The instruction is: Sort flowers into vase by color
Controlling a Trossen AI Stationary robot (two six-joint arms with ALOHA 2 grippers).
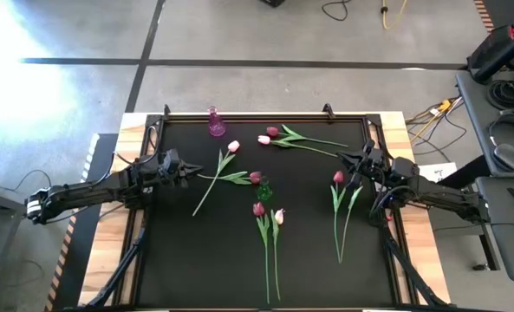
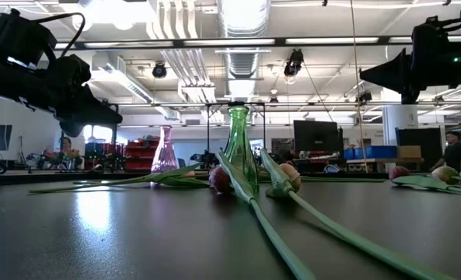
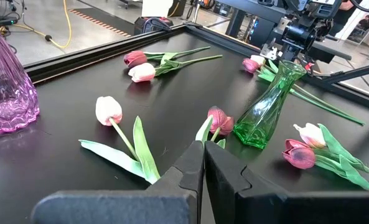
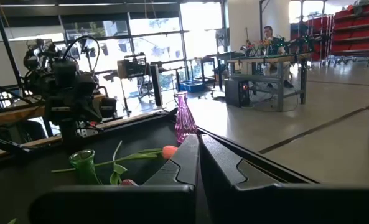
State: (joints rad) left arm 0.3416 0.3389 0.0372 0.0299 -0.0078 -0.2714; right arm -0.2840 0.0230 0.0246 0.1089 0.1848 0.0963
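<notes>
High view — tulips point(image 1: 258, 210) scattered, green vase point(image 1: 264, 190) upright, pink vase point(image 1: 215, 122) apart.

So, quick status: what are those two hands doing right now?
Left hand and right hand shut, empty, hovering at the mat's sides. Flowers all lying loose. Green vase, pink vase empty.

Matte black tabletop point(image 1: 178, 260), pale wood edge. Ribbed pink-purple glass vase point(image 3: 4, 87); clear green glass vase point(image 3: 268, 106). Artificial tulips point(image 3: 220, 120): magenta-red or pink-white heads, approx. evenly mixed; green stems, leaves.
</notes>
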